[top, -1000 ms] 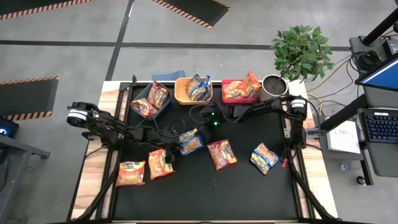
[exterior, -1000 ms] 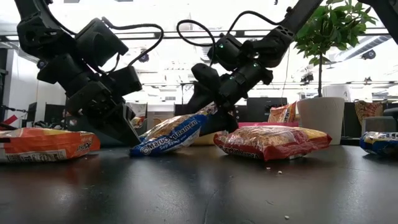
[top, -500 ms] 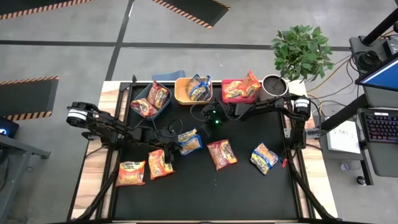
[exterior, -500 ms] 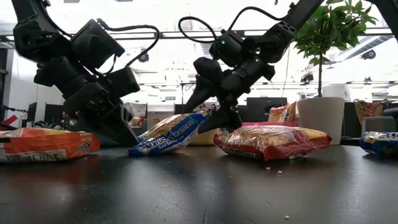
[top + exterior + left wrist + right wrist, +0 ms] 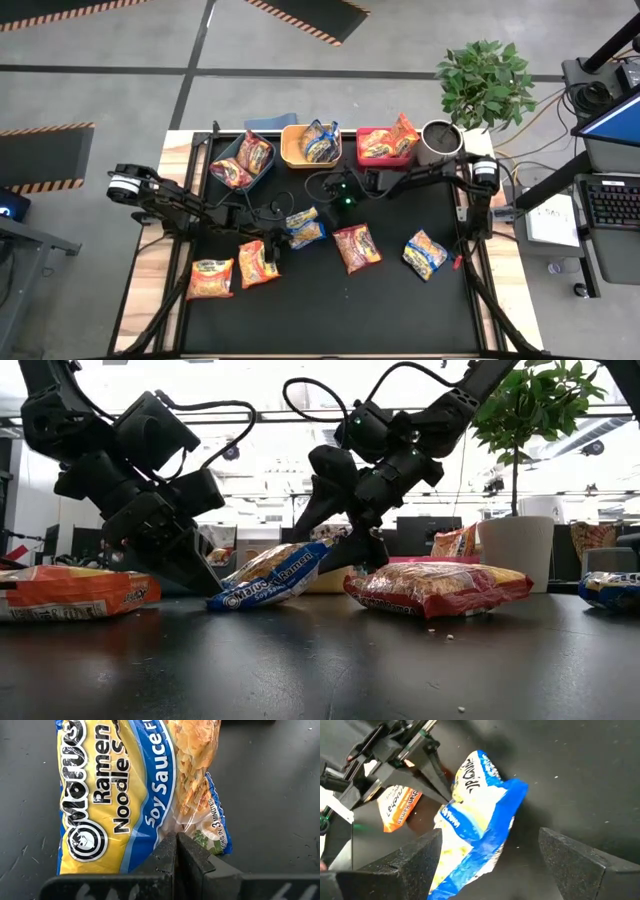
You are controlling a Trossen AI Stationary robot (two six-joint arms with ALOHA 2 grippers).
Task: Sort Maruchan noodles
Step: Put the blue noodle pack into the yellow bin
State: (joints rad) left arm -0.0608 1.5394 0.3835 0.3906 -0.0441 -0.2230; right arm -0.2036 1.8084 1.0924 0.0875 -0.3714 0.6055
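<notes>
A blue-trimmed Maruchan noodles packet (image 5: 304, 227) lies mid-table, tilted in the low view (image 5: 270, 575) with its far side raised. My left gripper (image 5: 176, 840) comes from the table's left and is shut on its near side. My right gripper (image 5: 490, 855) hovers open above the raised side (image 5: 322, 547) and touches nothing. Loose packets lie flat on the mat: a red-trimmed one (image 5: 356, 247), a blue-trimmed one (image 5: 425, 253) and two orange ones (image 5: 257, 262) (image 5: 210, 278). My left gripper pinches the packet's long side edge (image 5: 170, 831) between its two shut fingertips. The fingers slant down from the table's left and lie along the packet. The held side (image 5: 215, 600) sits at the table, and the rest slopes up away from the fingers.
Along the far edge stand a blue bin (image 5: 243, 160), a yellow bin (image 5: 310, 147) and a red bin (image 5: 385, 147), each with packets inside. A potted plant (image 5: 485, 80) stands at the far right. Bare black mat lies toward the near edge.
</notes>
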